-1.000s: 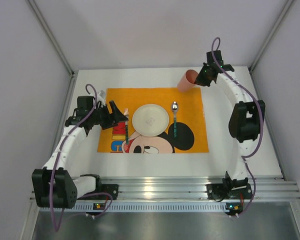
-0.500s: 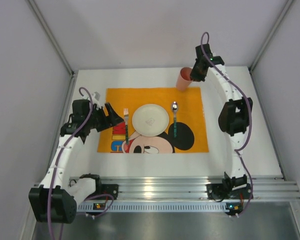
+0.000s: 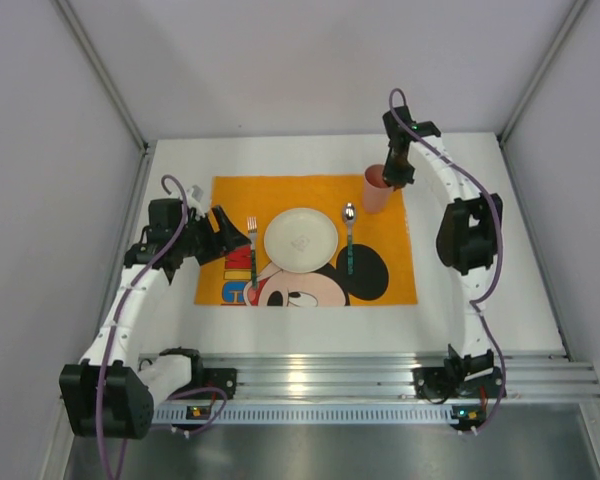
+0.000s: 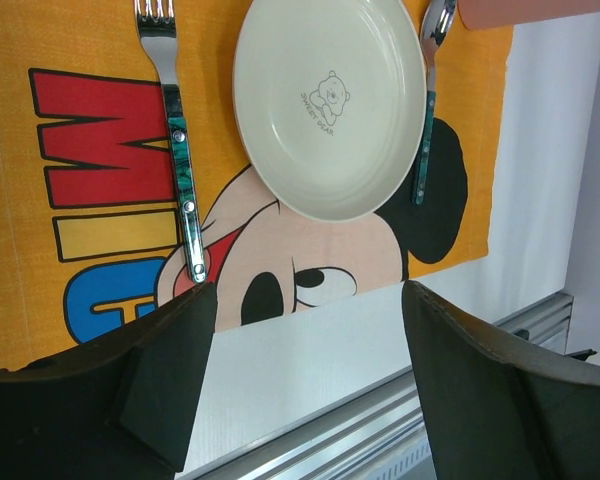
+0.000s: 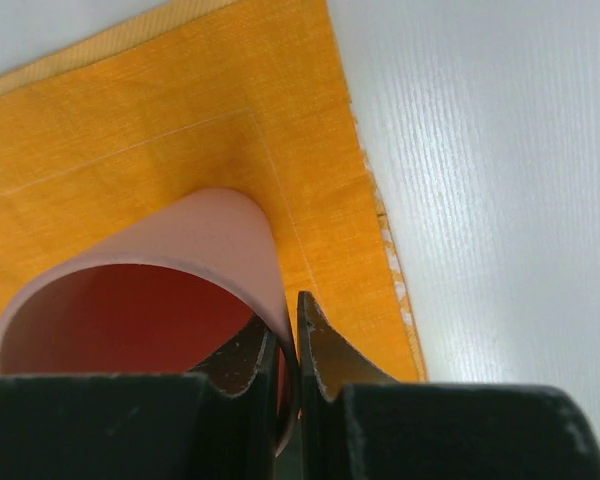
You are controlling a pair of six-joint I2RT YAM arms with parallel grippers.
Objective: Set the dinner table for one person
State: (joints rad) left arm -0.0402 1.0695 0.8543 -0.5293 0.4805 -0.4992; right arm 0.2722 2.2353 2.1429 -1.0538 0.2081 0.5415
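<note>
In the overhead view the white table (image 3: 480, 300) fills the middle of the frame, with an aluminium rail (image 3: 310, 375) along its lower edge. An orange cartoon-mouse placemat (image 3: 400, 270) lies at its centre. On the mat a pale plate (image 3: 300, 238) sits between a fork (image 3: 251, 255) on its left and a spoon (image 3: 349, 240) on its right. The left end effector (image 3: 242, 235) is just left of the fork with its jaws apart and empty. The right end effector (image 3: 391, 179) pinches the rim of a pink cup (image 3: 376, 190) at the mat's upper right corner. The left wrist view shows two dark fingers (image 4: 170, 370) spread wide at the bottom, with the fork, plate and spoon above. In the right wrist view the jaws are closed on the cup wall, one finger (image 5: 245, 360) inside; I cannot tell whether the cup rests on the mat.
</note>
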